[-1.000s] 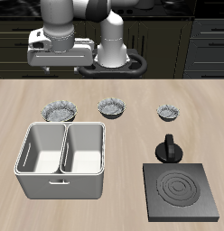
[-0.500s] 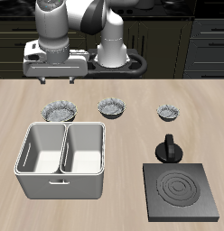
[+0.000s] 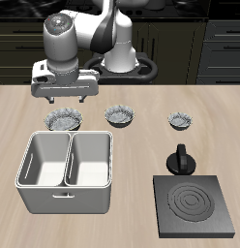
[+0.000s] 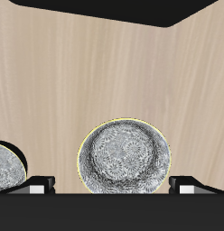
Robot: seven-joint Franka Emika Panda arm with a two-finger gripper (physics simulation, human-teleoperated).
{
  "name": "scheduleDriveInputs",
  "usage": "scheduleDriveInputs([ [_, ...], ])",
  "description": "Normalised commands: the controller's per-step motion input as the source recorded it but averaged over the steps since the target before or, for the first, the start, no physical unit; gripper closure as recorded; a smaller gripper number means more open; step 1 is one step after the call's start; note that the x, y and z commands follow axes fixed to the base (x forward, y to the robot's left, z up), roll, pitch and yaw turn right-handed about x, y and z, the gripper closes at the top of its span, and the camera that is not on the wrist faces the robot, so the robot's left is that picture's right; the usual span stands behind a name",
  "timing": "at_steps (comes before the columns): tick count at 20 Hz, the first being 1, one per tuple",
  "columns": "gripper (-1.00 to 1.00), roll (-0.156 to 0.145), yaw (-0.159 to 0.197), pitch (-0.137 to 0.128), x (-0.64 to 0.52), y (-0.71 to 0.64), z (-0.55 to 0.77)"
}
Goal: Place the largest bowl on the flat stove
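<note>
The largest bowl point(image 3: 64, 118), grey-white with a ruffled rim, sits on the table just behind the grey bin. It fills much of the wrist view point(image 4: 124, 157), patterned inside showing. My gripper point(image 3: 64, 99) hangs open just above it, apart from it, one finger to each side. In the wrist view the gripper point(image 4: 112, 186) shows both fingertips point(image 4: 37, 185) spread wider than the bowl. The flat stove point(image 3: 195, 205), dark grey with ring marks, lies near the table's front edge, with its black knob point(image 3: 181, 158) behind it.
Two smaller ruffled bowls stand in the same row: one at the middle point(image 3: 120, 114), also at the wrist view's edge point(image 4: 5, 167), and one farther along point(image 3: 181, 120). A grey two-compartment bin point(image 3: 69, 171) stands close in front of the largest bowl.
The gripper has come down and forward from the back of the table to just above the largest bowl. The bowls have not moved.
</note>
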Motion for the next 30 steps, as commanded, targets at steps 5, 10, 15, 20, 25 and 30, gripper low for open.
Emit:
scheduleDriveInputs([
  [5,-1.0,0.006,-0.014,0.005,0.0,0.13,-0.29],
  [10,-1.0,0.01,-0.03,0.011,0.02,0.02,-0.23],
  [15,-1.0,-0.01,-0.04,-0.001,-0.01,0.04,-0.33],
  [20,-1.0,0.012,-0.051,-0.009,-0.1,0.1,-0.27],
  [25,-1.0,0.02,-0.058,-0.031,-0.12,0.11,-0.21],
  [30,-1.0,0.02,-0.02,-0.04,-0.11,0.1,-0.26],
])
